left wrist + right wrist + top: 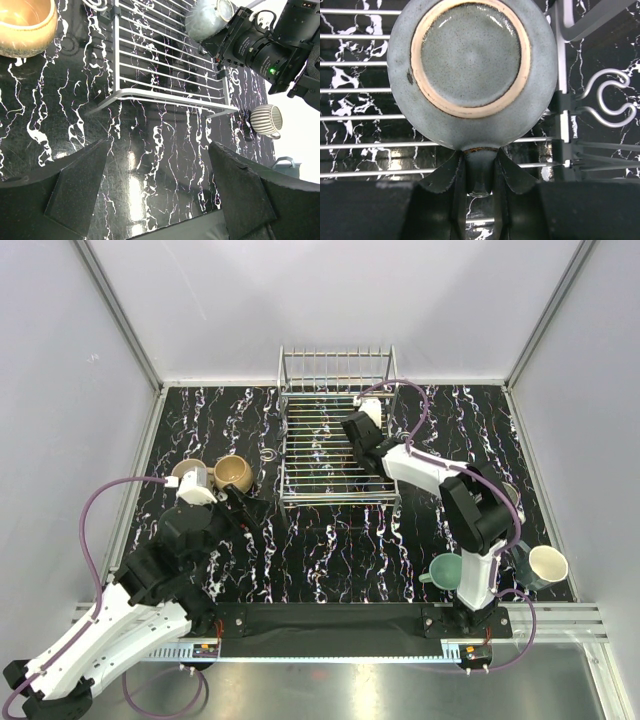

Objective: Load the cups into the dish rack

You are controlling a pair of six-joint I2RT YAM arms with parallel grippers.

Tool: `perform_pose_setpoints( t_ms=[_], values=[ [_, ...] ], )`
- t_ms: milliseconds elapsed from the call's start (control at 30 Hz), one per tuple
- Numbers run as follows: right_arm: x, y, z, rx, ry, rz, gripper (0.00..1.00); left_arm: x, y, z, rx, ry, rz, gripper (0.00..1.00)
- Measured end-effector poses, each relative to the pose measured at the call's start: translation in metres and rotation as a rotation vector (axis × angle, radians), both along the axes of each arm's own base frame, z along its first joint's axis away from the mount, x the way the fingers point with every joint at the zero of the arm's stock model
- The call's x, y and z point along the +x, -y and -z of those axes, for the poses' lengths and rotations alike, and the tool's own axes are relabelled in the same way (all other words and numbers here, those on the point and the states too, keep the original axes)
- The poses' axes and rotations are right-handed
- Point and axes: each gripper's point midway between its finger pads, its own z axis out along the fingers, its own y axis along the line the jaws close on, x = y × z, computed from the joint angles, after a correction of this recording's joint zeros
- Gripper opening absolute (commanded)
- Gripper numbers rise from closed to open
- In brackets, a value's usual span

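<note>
My right gripper (480, 157) is shut on the handle of a grey-green cup (470, 65). The cup hangs upside down, its unglazed foot ring facing the camera, just above the wires of the silver dish rack (355, 91). The left wrist view shows the same cup (205, 20) over the far right part of the rack (165, 97). In the top view the right gripper (360, 432) reaches over the rack (336, 497). My left gripper (157, 185) is open with nothing between its fingers, well above the table left of the rack's front. A tan cup (232, 474) stands just beyond it.
A beige cup (188, 472) sits beside the tan one, partly behind my left wrist. A teal cup (445, 568) and a whitish cup (547, 563) stand by the right arm's base. A ribbed pale cup (267, 120) lies right of the rack. White walls close in the table.
</note>
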Motion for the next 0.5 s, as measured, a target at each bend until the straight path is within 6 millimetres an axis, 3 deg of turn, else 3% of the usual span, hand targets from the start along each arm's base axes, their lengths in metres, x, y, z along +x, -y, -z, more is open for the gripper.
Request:
perform_pose_setpoints(
  t_ms=[200,233,300,500],
  values=[
    [0.009,0.005,-0.007,0.01,0.014,0.02,0.06,0.0,-0.001,0.0,0.007,0.002,0.0,0.88],
    [0.01,0.005,-0.009,0.013,0.016,0.021,0.14,0.0,-0.001,0.0,0.007,0.002,0.0,0.88],
    [0.011,0.005,-0.011,0.017,0.02,0.024,0.19,0.0,-0.001,-0.001,0.005,0.004,0.0,0.88],
    [0.012,0.004,-0.006,0.018,0.007,0.031,0.22,0.0,-0.001,-0.003,0.005,0.005,0.0,0.88]
  ],
)
